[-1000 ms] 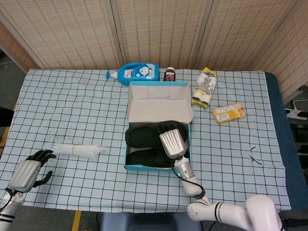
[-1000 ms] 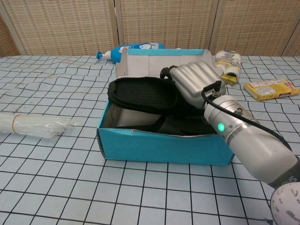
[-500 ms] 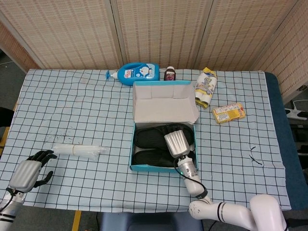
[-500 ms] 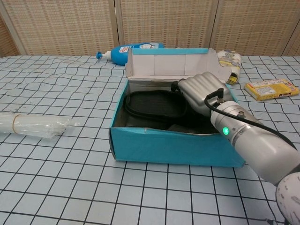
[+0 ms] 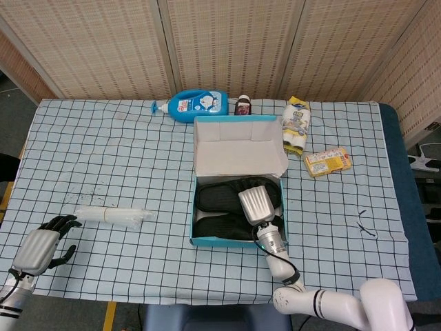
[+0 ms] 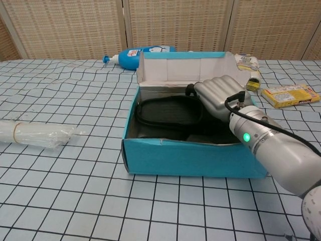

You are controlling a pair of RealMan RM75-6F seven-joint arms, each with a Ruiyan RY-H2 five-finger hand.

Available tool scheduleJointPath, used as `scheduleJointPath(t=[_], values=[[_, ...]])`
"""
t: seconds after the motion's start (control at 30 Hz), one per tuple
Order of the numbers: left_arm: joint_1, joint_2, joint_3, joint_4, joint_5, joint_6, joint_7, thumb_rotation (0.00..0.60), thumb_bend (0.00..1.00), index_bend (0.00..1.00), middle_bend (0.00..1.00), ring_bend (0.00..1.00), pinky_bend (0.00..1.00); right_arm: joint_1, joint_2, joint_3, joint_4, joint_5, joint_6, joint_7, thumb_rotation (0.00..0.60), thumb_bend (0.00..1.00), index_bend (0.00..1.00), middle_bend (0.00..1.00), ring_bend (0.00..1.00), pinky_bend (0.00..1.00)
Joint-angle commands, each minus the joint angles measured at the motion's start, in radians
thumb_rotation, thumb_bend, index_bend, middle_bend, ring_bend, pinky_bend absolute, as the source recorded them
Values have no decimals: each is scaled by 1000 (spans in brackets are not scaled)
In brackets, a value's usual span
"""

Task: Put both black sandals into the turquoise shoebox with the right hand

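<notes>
On the checked cloth of the worktop [image 5: 103, 152], before woven screen panels, the turquoise shoebox [image 6: 190, 158] stands open with both black sandals [image 6: 168, 113] lying inside. The right hand [image 6: 220, 95] is lowered into the box over the sandals' right side; whether its hidden fingers grip one cannot be told. The left hand [image 5: 41, 245], fingers curled, is held empty at the near left edge.

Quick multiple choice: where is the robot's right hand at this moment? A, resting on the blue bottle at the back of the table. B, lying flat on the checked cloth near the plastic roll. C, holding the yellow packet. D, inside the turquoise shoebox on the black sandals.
D: the right hand reaches into the turquoise shoebox, fingers down on the black sandals lying inside.
</notes>
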Motion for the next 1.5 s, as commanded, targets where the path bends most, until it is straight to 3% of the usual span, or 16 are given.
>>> scheduleJointPath(t=[0.03,0.17,0.33,0.7,0.8,0.87,0.93,0.97,1.13,1.3,1.5], values=[[0,0,0,0,1,2,0,600,402,276,186,167,345,-8,47,-1,-59,-64,21,85,600,0,173,180,4,185],[0,-1,1,0,3,2,2,600,403,277,185,167,345,-22,107,-2,-141,-82,27,118,600,0,90,106,0,81],[-1,-3,1,-1,0,-3,10,600,403,276,186,167,345,-38,179,3,-236,-55,11,127,600,0,9,73,0,64],[-3,-3,3,-3,0,-8,15,600,403,276,186,167,346,-52,268,14,-366,19,-45,201,600,0,2,36,0,37],[-2,-3,3,-3,1,-5,14,600,404,276,186,167,346,-60,286,15,-398,-2,-43,262,600,0,90,103,4,76],[-2,-3,4,-1,1,-7,12,600,404,276,186,167,346,-68,289,12,-402,-42,-19,303,600,10,234,245,65,202],[-3,-2,4,-2,0,-8,11,600,403,276,186,167,345,-79,300,0,-412,-66,-7,329,600,114,384,416,212,311],[-3,-2,4,-3,1,-7,11,600,403,276,186,167,346,-84,310,-7,-421,-74,-3,333,600,213,437,470,282,332],[0,-1,5,0,7,1,6,600,404,276,187,167,346,-151,409,-77,-479,-166,88,301,600,409,597,518,343,374],[3,0,2,-2,1,6,8,600,404,276,188,167,346,-286,512,-177,-450,-280,263,307,600,459,651,545,374,408],[6,-6,2,-6,8,17,31,600,404,276,188,167,346,-450,573,-257,-288,-312,417,393,600,459,645,545,355,408]])
